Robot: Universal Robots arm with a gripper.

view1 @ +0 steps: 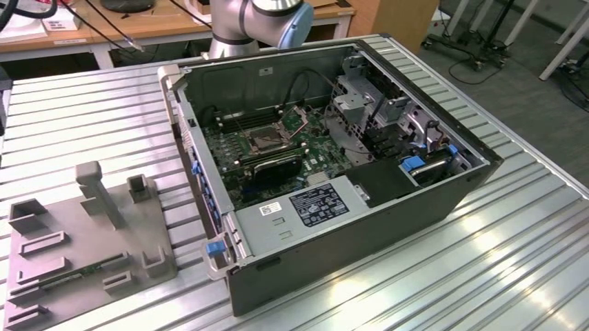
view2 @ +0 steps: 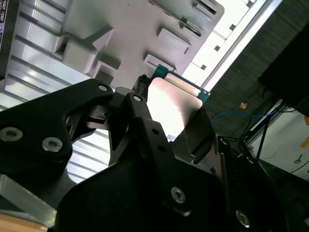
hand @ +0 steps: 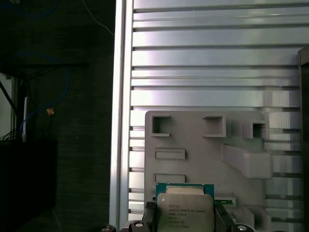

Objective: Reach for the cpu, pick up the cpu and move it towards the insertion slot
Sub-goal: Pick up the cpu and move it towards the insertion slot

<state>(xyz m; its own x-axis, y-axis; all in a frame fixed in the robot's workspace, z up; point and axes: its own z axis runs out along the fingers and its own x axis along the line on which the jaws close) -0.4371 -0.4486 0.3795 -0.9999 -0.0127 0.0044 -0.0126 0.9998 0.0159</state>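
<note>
Ribbed table [hand: 203, 63]; fingers [hand: 150, 215] snug on cpu [hand: 185, 212]

Open computer case [view1: 354, 256] beside grey plastic holder [view1: 76, 222] on ribbed metal table [view1: 515, 265].

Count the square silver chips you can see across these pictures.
1: the chip clamped in the gripper, over the grey holder. Others may be hidden inside the computer case.
</note>
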